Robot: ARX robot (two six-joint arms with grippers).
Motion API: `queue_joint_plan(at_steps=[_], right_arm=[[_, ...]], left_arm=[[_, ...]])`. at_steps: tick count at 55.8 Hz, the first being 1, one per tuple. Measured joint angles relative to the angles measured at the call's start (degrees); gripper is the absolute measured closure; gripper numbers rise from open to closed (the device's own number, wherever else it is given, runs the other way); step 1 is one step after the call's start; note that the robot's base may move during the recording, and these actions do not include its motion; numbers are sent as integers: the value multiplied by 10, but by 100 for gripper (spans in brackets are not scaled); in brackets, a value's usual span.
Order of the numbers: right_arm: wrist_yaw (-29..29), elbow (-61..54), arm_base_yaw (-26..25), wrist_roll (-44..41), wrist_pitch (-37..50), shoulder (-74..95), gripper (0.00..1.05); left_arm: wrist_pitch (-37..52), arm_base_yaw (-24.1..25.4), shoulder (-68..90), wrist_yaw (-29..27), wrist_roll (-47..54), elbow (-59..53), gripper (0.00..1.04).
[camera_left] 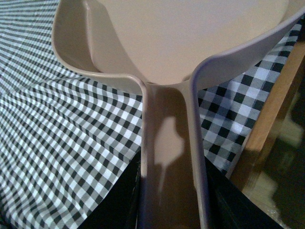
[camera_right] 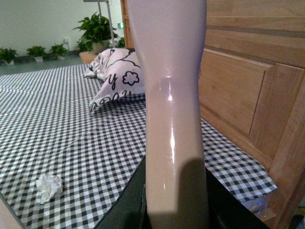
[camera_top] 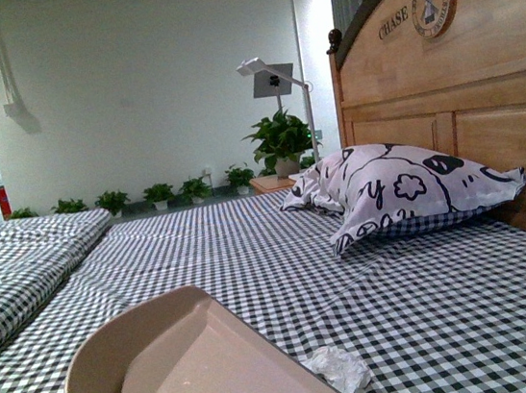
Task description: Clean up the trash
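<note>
Front view: crumpled white tissue wad [camera_top: 339,369] not yet swept, beside the beige plastic dustpan [camera_top: 189,371] left fingers [camera_left: 116,205] clasp; right fingers [camera_right: 126,212] grip a pale handle [camera_right: 174,119].

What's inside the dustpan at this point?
Nothing visible: the dustpan shows a bare inside in the front and left wrist views. The tissue wad lies outside it, on the checked sheet beside its rim. The pan's lower part runs out of frame, unseen.

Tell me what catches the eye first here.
A big beige dustpan fills the near foreground, with the small white tissue wad lying on the checked bedsheet by its right edge. Further back, a black-and-white patterned pillow lies by the wooden headboard. The right fingers clasp a pale handle.
</note>
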Motion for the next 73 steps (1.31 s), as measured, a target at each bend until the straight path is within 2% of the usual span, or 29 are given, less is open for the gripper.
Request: queue_joint_plan(at_steps=[37,71,73], right_arm=[[0,0,0,0,0,0,85],[0,0,0,0,0,0,85],[-9,7,-2,13,-24,7,85]], left_arm=[[-41,8,106,26,8,62,77],[-70,6,146,23,10,88,77],[-70,6,146,23,10,89,77]])
